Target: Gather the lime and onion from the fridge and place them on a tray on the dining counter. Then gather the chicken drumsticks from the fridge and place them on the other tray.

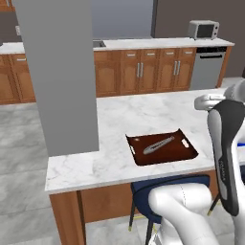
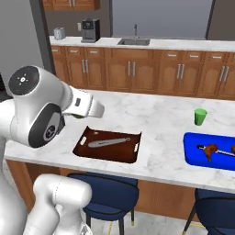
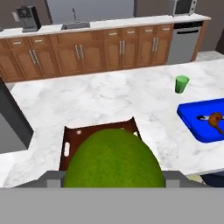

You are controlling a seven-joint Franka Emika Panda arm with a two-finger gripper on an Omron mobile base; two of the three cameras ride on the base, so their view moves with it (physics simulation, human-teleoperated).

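My gripper [image 3: 114, 178] is shut on the lime [image 3: 113, 157], a bright-green ball that bulges large between the two fingertips. It hangs above the near edge of the dark brown tray [image 3: 70, 136] on the dining counter [image 1: 134, 115]. That tray [image 1: 184, 154] holds just a grey utensil [image 2: 109, 142]. In the base views the hand [image 2: 89, 108] hovers near the tray. To the right, the blue tray [image 2: 193, 151] carries a chicken drumstick [image 2: 210, 150], also seen as the drumstick [image 3: 215, 119] in the hand view. The onion is out of view.
A green cup [image 2: 200, 116] stands behind the blue tray [image 3: 197, 118]. A tall grey block [image 1: 57, 72] rises at the counter's left end; I cannot tell whether it is the fridge. Blue stools [image 2: 108, 193] sit under the counter's near edge. The wall counter [image 1: 158, 44] runs behind.
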